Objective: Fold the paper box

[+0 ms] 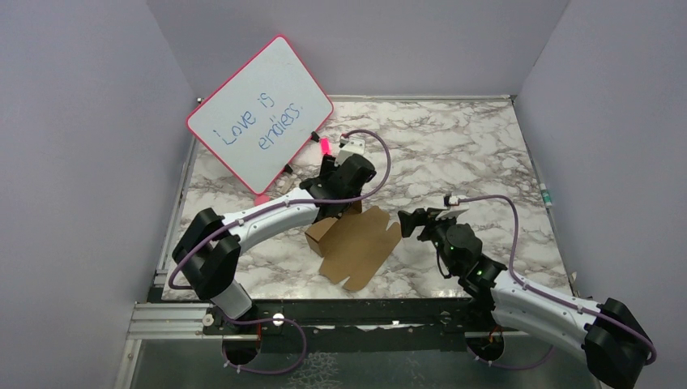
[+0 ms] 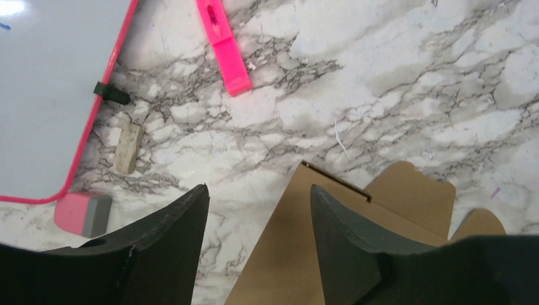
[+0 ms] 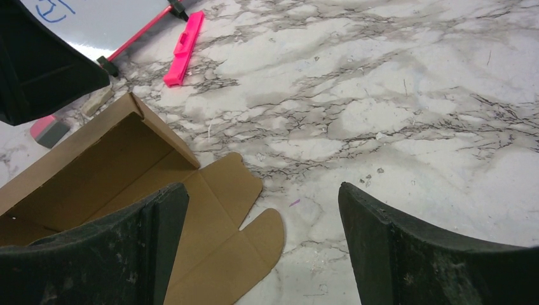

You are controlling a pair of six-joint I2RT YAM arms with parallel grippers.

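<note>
At table centre, we note the paper box (image 1: 356, 247) lying partly unfolded on the marble table (image 1: 454, 138), one wall raised at its left end. Left gripper (image 2: 259, 190) spread wide over that raised edge, gripping nothing. Right gripper (image 3: 262, 187) likewise spread, empty, just right of the box.
</note>
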